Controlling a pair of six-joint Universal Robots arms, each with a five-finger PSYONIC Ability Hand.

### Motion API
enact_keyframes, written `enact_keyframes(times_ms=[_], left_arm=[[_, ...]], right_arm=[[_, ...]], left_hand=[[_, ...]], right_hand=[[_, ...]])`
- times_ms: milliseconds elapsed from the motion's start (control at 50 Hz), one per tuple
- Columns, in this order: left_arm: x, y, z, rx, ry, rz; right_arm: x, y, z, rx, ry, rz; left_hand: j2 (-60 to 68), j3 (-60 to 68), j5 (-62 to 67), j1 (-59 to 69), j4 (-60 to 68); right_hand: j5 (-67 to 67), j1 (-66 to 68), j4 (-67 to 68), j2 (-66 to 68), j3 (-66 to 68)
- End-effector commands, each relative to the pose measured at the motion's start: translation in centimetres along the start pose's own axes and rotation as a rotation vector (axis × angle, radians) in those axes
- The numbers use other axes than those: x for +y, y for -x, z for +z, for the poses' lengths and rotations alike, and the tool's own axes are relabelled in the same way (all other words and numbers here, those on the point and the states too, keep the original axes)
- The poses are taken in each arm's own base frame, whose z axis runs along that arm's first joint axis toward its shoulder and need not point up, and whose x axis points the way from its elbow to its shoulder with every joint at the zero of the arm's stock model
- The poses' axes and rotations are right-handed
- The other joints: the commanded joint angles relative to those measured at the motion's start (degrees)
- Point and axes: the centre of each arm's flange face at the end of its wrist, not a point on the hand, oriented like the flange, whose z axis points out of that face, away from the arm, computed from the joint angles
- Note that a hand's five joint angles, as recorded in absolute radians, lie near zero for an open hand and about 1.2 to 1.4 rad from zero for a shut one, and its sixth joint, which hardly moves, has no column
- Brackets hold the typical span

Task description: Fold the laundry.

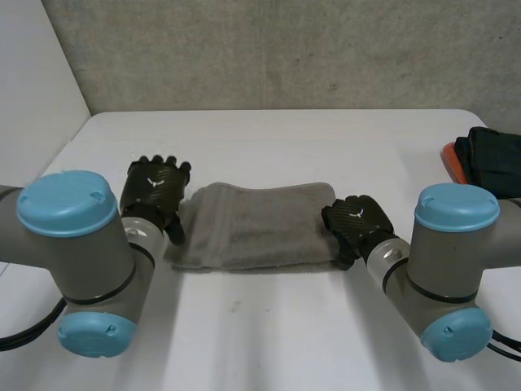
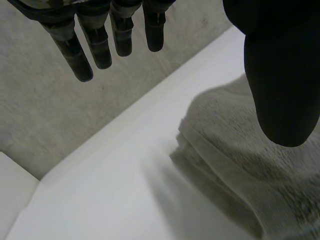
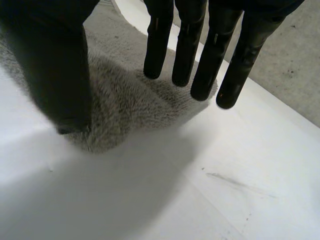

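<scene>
Setting: a robotics lab or test cell. Indicators:

- A bare white table [image 1: 269, 342] stands against an unfinished grey concrete wall [image 1: 285, 49], with a plain white panel [image 1: 32, 73] at the table's left side.
- Two grey robot arms with light-blue caps, the left arm [image 1: 77, 244] and the right arm [image 1: 448, 261], work over the table.
- Test articles on the table: a folded grey towel [image 1: 256, 224], and a dark garment pile [image 1: 492, 159] on an orange item [image 1: 450, 159].

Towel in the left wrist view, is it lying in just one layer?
No, the grey towel shows several stacked layers along its edge near the left hand, so it is folded.
</scene>
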Motion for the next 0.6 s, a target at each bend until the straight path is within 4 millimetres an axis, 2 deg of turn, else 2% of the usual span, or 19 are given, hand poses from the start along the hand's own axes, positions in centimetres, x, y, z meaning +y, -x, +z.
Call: enact_keyframes(times_ms=[20, 140, 220, 240, 260, 300, 400, 440, 500, 540, 600], left_arm=[[-0.7, 0.3, -0.3, -0.003, -0.022, -0.006], [-0.6, 0.2, -0.3, -0.001, -0.016, -0.005], [-0.5, 0.2, -0.4, -0.001, -0.016, -0.005], [-0.5, 0.2, -0.3, -0.002, -0.018, -0.005], [-0.6, 0.2, -0.4, 0.000, -0.018, -0.005], [-0.6, 0.1, -0.4, 0.001, -0.019, -0.004], [-0.7, 0.1, -0.5, 0.003, -0.021, -0.005], [-0.8, 0.2, -0.5, 0.002, -0.024, -0.004], [-1.2, 0.3, -0.6, 0.000, -0.036, -0.006], [-1.4, 0.3, -0.7, 0.000, -0.044, -0.008], [-1.6, 0.3, -0.9, 0.000, -0.049, -0.008]], right_arm=[[0.1, 0.1, 0.0, -0.011, 0.021, 0.076], [0.4, 0.1, 0.8, -0.015, 0.024, 0.119], [0.8, 0.2, 1.7, -0.024, 0.029, 0.123], [1.2, 0.4, 2.0, -0.038, 0.034, 0.125], [1.3, 0.4, 2.1, -0.045, 0.035, 0.126], [1.4, 0.3, 2.2, -0.048, 0.036, 0.127], [2.7, -1.8, 1.0, -0.016, 0.098, 0.134], [2.3, -2.8, 0.3, 0.007, 0.103, 0.124], [1.9, -5.3, -1.3, 0.062, 0.122, 0.079], [2.6, -7.5, -2.2, 0.114, 0.157, 0.034], [3.5, -9.3, -2.5, 0.152, 0.190, -0.022]], left_hand=[[-1.87, -2.73, -2.16, -1.49, -1.95], [-1.87, -2.73, -2.16, -1.49, -1.95], [-1.87, -2.73, -2.16, -1.49, -1.95], [-1.87, -2.73, -2.16, -1.49, -1.95], [-1.87, -2.73, -2.16, -1.49, -1.95], [-1.87, -2.73, -2.16, -1.49, -1.95], [-1.87, -2.73, -2.16, -1.49, -1.95], [-1.87, -2.73, -2.16, -1.49, -1.95], [-1.87, -2.73, -2.16, -1.49, -1.95], [-1.87, -2.73, -2.16, -1.49, -1.95], [-1.87, -2.73, -2.16, -1.49, -1.95]], right_hand=[[-5.99, 0.06, -5.37, -5.58, -5.33], [-2.97, 3.08, -2.36, -2.57, -2.32], [18.01, 24.06, 18.63, 18.41, 18.67], [35.55, 41.60, 36.17, 35.95, 36.20], [40.00, 46.05, 40.61, 40.40, 40.65], [40.04, 46.09, 40.66, 40.44, 40.70], [40.04, 46.09, 40.66, 40.44, 40.70], [40.04, 46.09, 40.66, 40.44, 40.70], [40.04, 46.09, 40.66, 40.44, 40.70], [40.04, 46.09, 40.66, 40.44, 40.70], [40.04, 46.09, 40.66, 40.44, 40.70]])
